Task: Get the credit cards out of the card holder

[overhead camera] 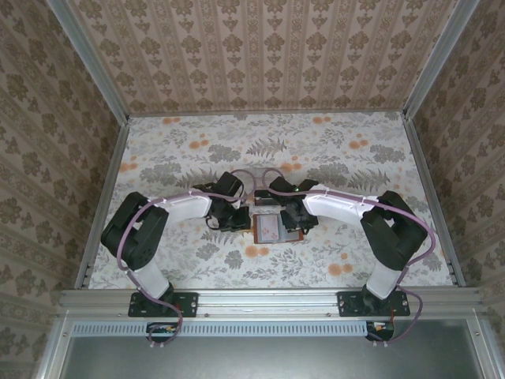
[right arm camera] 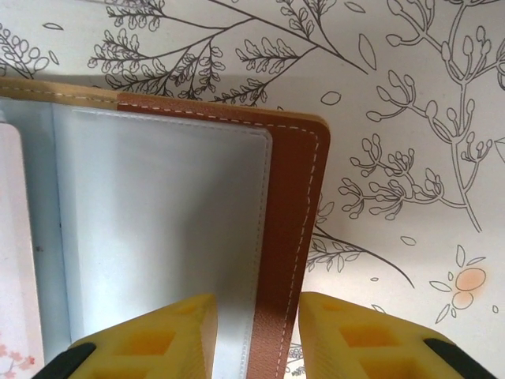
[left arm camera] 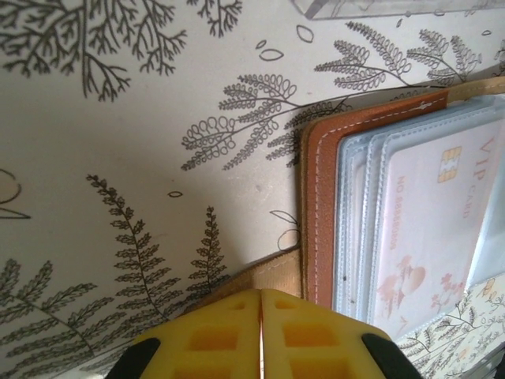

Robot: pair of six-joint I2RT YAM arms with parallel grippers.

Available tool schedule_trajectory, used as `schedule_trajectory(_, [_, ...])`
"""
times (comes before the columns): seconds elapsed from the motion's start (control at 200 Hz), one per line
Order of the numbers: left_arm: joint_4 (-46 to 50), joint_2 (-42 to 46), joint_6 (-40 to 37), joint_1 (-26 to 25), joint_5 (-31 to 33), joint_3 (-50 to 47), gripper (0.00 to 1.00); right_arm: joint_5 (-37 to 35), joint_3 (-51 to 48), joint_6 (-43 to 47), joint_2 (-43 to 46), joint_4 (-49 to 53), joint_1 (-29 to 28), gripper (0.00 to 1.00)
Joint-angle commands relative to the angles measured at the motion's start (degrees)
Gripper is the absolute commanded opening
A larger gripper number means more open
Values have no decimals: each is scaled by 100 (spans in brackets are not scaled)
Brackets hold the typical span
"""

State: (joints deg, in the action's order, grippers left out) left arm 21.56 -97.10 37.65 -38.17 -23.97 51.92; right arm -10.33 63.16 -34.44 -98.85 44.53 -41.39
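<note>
Brown leather bifold card holder (overhead camera: 272, 229) lies spread mid-frame on floral surface (overhead camera: 355, 158), pale pink credit card (left arm camera: 442, 213) sleeved inside. Left gripper (left arm camera: 260, 335) pads pressed together at its tan edge. Right gripper (right arm camera: 256, 335) jaws partly apart, straddling brown rim.

Top view: even, diffuse, moderately bright; faint soft shadows on the counter (overhead camera: 355, 158). Left wrist view: warm cast, broad soft shadow left of the holder (left arm camera: 319, 205), sleeves (left arm camera: 359, 237) washed out toward the right edge. Right wrist view: brighter, narrow shadow beside the holder. Left tool (left arm camera: 260, 304) and right tool (right arm camera: 258, 324) slightly soft, near the lens.
</note>
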Motion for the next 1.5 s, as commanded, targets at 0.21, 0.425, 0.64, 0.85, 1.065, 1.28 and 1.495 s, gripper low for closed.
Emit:
schedule_trajectory(0.21, [191,351,-13,-192,-53,458,10,751,-11,-52,606,-341,108,29])
schedule_trajectory(0.425, [-298,145,267,-386,-350,501,10,2133,-400,-413,684,-1438,336,26])
schedule_trajectory(0.64, [-556,-168,414,-540,-446,547,10,2997,-674,-697,405,-2292,564,23])
schedule_trajectory(0.85, [-377,-395,293,-549,-305,574,9,3317,-803,-801,153,-2675,673,23])
schedule_trajectory(1.065, [-305,-373,236,-507,-249,508,9,3342,-847,-802,-17,-2757,727,23])
schedule_trajectory(1.28, [-276,-362,225,-487,-231,486,9,3117,-871,-732,-60,-2638,742,23])
schedule_trajectory(1.495, [-262,-376,201,-463,-209,466,9,3049,-902,-705,-18,-2593,755,23])
